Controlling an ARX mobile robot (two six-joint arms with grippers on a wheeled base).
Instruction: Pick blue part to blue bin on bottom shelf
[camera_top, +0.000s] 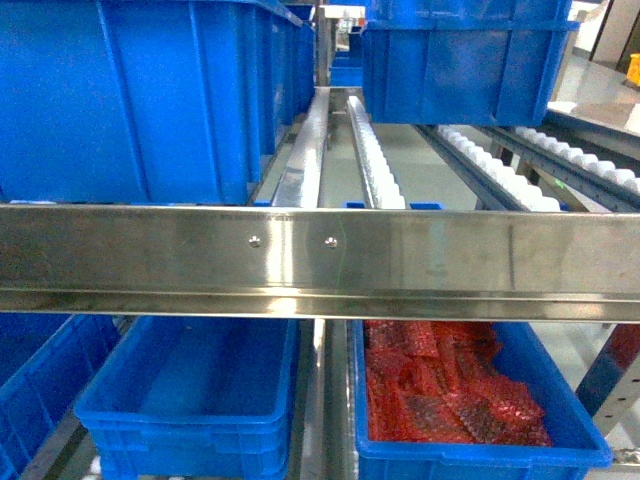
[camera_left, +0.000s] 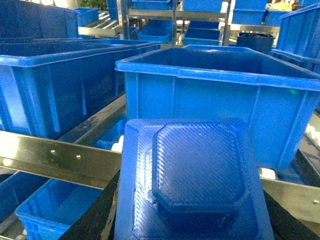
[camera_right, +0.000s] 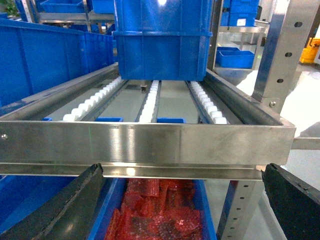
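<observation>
In the left wrist view the left gripper pinches a blue part, a flat square moulding with a raised octagonal centre, above the riveted steel front rail. The right gripper is spread wide over a blue bin of red parts. The empty blue bin apparently sits on the bottom shelf, left of the red-filled one.

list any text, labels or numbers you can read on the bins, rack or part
None can be read.
Blue bins: plain walls, no labels.
Steel front rail: only rivets.
Blue part in the left tool: woven texture, no markings.
White tag on a distant bin: too small to read.
</observation>
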